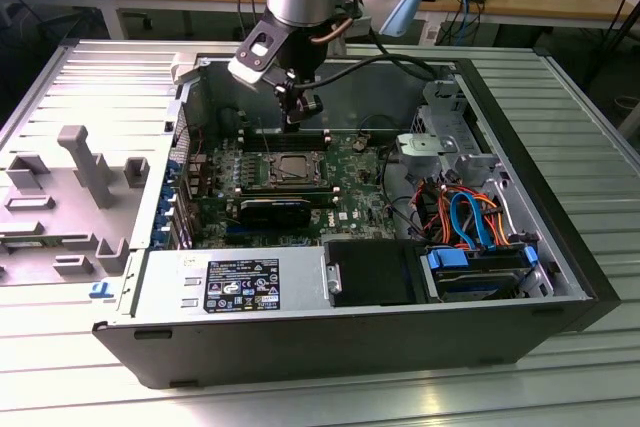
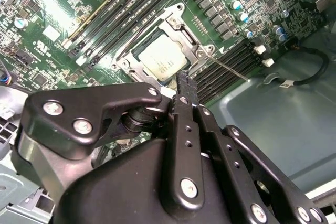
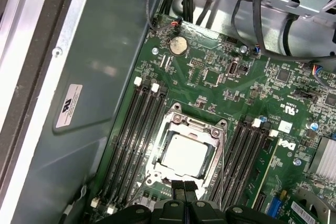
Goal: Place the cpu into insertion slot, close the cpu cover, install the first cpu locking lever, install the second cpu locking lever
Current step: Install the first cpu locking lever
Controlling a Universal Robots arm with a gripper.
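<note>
Item: cpu (image 3: 184, 156), a small flat square chip with a dull silver-grey top and faint print. It lies level in the insertion slot (image 3: 211, 156) at the middle of the green motherboard (image 3: 210, 77), between two banks of long black memory slots. Cpu cover (image 3: 191, 124): thin silver frame lying down around the chip, which shows through its square window (seated and covered, by the look of it). Locking lever (image 2: 226, 66): thin bright rod in the second wrist view, angling out from one corner of the cover across the memory slots, seemingly not latched. Claw (image 3: 184, 186): fingers pressed together, holding nothing, tips just beside the cover's near edge; whether they touch it cannot be told. Step in hand, as judged: seating a locking lever. Handling note: a closed tip suits pushing a springy rod. Bear on the rod itself near its free end, carry it down and sideways under its catch, and stay clear of the chip's top and the slot clips.
</note>
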